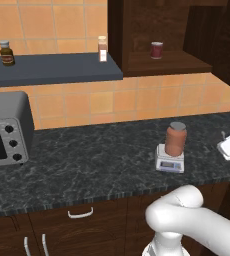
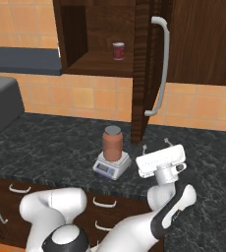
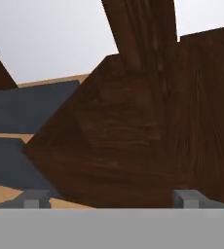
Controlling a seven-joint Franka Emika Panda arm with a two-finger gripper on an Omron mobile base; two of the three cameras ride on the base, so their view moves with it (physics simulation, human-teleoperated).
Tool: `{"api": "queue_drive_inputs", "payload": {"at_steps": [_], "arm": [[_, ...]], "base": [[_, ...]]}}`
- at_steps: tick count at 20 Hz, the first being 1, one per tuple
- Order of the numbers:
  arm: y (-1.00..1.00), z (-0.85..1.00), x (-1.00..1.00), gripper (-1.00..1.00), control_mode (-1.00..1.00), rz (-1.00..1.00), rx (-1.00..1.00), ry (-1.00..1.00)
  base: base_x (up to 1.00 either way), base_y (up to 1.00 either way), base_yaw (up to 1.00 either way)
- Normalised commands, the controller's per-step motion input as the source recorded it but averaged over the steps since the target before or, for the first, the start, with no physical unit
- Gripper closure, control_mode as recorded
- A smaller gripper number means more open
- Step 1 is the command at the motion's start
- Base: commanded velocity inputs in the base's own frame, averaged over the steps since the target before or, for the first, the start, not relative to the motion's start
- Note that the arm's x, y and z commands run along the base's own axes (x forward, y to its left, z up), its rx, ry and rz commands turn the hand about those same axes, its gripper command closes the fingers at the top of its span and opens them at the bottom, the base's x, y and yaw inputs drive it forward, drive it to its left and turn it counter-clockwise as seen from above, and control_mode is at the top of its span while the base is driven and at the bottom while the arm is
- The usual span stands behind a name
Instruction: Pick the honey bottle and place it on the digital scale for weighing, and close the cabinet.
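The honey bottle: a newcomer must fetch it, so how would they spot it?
On the dark counter, below the open cabinet, sits a small grey scale. The honey bottle stands on it: reddish-brown, grey-lidded, larger than the red jar inside the cabinet.

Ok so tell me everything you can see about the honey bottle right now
The honey bottle is a reddish-brown cylindrical jar with a flat grey lid, smooth-sided and opaque-looking. It stands upright on top of the digital scale, roughly centred on its platform, on the dark marbled counter. Nothing else touches it: the gripper is off to its right, apart from it, with its fingers spread and pointing up toward the open cabinet door.
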Motion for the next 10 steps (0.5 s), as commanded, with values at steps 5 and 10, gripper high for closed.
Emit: {"api": "queue_drive_inputs", "payload": {"at_steps": [5,10], "arm": [[-0.83,0.47,-0.09,-1.00,-1.00,-0.12,0.06,-0.15],[-0.96,0.58,-0.15,-1.00,-1.00,-0.17,0.00,0.02]], "base": [[0.00,0.00,0.00],[0.00,0.00,0.00]]}}
